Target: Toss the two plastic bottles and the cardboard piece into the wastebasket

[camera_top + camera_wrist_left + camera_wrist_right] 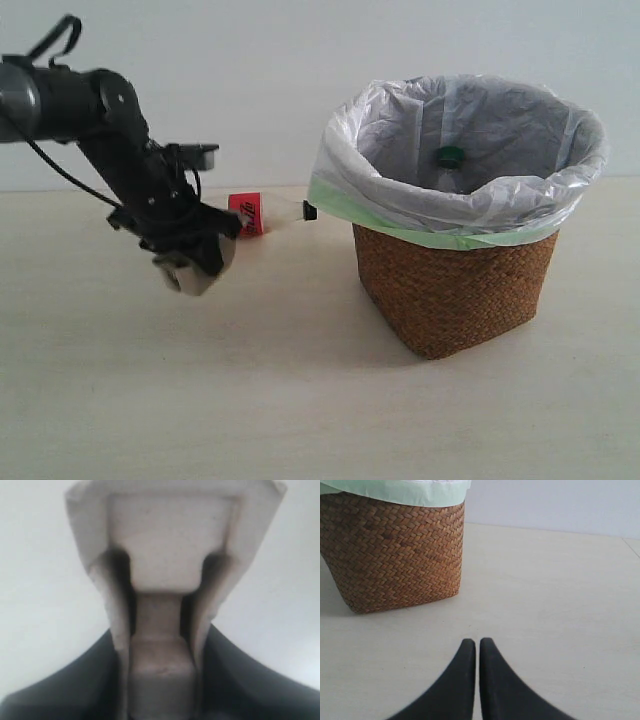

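Where the right wrist view looks along the table [560, 605], the right gripper [477, 647] holds its two black fingers pressed together on nothing, the wastebasket [395, 555] at upper left. In the exterior view, left of centre, the left gripper [192, 255] pinches the cardboard piece [188, 277]. Behind it lies the slim bottle [247, 214], red label showing. At right, the stubby bottle [446, 156] sits inside the wastebasket.

The red label [246, 213] on the slim bottle [272, 212] is showing dark script, but it is coming out too small and blurred to read. Nothing else is showing legible text.
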{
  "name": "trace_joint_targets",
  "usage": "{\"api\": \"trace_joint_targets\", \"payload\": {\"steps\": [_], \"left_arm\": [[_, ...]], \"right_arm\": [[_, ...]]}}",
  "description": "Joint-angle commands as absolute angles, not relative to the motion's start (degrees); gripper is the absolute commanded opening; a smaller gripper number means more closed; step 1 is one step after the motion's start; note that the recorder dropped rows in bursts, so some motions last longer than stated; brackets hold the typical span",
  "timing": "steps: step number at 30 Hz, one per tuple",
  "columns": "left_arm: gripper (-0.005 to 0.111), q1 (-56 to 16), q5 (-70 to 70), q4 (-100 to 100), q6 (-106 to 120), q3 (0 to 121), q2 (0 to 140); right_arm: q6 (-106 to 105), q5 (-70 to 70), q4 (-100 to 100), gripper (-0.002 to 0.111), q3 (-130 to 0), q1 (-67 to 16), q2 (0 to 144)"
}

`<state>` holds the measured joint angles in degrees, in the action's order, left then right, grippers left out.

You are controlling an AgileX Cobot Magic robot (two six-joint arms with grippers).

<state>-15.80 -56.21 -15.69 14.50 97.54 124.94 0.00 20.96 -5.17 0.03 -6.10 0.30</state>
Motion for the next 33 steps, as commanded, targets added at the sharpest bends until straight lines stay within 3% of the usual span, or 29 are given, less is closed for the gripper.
{"api": "trace_joint_targets", "payload": {"steps": [1, 10, 17, 20, 22, 23, 24, 26, 30, 33], "left_arm": [[0.004, -16.0, -51.9, -2.8, 6.2, 97.4, 115.6], [0.004, -16.0, -49.0, 30.4, -13.1, 97.4, 98.3], [0.004, -16.0, -49.9, 24.2, -14.1, 97.3, 99.3], [0.004, -16.0, -48.0, 4.8, -11.2, 97.3, 104.4], [0.004, -16.6, -45.6, -25.6, 10.2, 97.4, 107.7], [0.004, -17.6, -45.9, -50.1, 29.2, 98.3, 108.9], [0.008, -18.6, -47.9, -64.6, 41.3, 99.6, 109.3], [0.034, -22.3, -48.5, -81.3, 54.9, 103.4, 109.3], [0.106, -29.0, -38.3, -70.5, 51.7, 107.3, 109.3], [0.107, -32.3, -35.0, -52.8, 43.8, 107.3, 109.6]], "right_arm": [[0.0, 20.7, -5.2, 0.000, 0.0, -5.8, 0.0], [0.0, 20.7, -5.2, 0.000, 0.0, -5.8, 0.0], [0.0, 20.7, -5.2, 0.000, 0.0, -5.8, 0.0], [0.0, 20.7, -5.2, 0.000, 0.0, -5.8, 0.0], [0.0, 20.7, -5.2, 0.000, 0.0, -5.8, 0.0], [0.0, 20.7, -5.2, 0.000, 0.0, -5.8, 0.0], [0.0, 20.7, -5.2, 0.000, 0.0, -5.8, 0.0], [0.0, 20.7, -5.2, 0.000, 0.0, -5.8, 0.0], [0.0, 20.7, -5.2, 0.000, 0.0, -5.8, 0.0], [0.0, 20.7, -5.2, 0.000, 0.0, -5.8, 0.0]]}}
